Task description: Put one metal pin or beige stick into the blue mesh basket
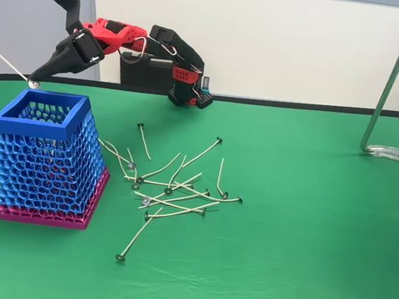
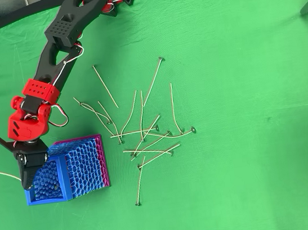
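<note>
The gripper (image 1: pixel 35 79) was clenched on a beige pin (image 1: pixel 3 59) by its head, just above the blue mesh basket (image 1: pixel 40 126)'s back rim, the shaft trailing up-left, away from the opening; it wanted tipping in.

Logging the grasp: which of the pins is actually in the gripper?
The pin sticking out left of the gripper, lifted above the blue mesh basket rim. All the other pins lie on the green table.
</note>
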{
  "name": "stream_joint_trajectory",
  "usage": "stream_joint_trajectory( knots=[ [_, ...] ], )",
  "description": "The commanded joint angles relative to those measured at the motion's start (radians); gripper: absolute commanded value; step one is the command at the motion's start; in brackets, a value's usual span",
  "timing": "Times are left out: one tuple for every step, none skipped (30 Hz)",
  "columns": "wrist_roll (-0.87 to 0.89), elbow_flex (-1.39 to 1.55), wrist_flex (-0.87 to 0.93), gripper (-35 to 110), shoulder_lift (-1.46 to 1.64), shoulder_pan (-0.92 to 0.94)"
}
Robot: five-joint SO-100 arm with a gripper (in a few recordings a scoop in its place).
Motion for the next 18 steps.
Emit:
stream_joint_trajectory(
  knots=[
    [0.005,-0.005,-0.023,2,0.023,-0.002],
    [0.006,-0.006,-0.023,3,0.023,-0.002],
    [0.009,-0.006,-0.023,6,0.023,-0.002],
    [0.011,-0.006,-0.021,11,0.025,-0.002],
    [0.009,-0.008,-0.021,14,0.025,-0.002],
    [0.009,-0.009,-0.020,15,0.025,-0.003],
    [0.014,-0.014,-0.017,17,0.025,-0.003],
    [0.015,-0.020,-0.012,18,0.025,-0.003],
    [0.018,-0.025,-0.008,19,0.025,-0.003],
    [0.018,-0.029,-0.006,19,0.025,-0.005],
    [0.017,-0.029,-0.006,19,0.025,-0.005],
    [0.015,-0.029,-0.005,19,0.025,-0.006],
    [0.015,-0.029,-0.005,19,0.026,-0.006],
    [0.017,-0.029,-0.005,19,0.028,-0.006],
    [0.020,-0.029,-0.005,19,0.029,-0.008],
    [0.021,-0.029,-0.003,18,0.032,-0.008],
    [0.025,-0.029,0.000,18,0.035,-0.008],
    [0.023,-0.028,0.000,18,0.037,-0.008]
  ],
)
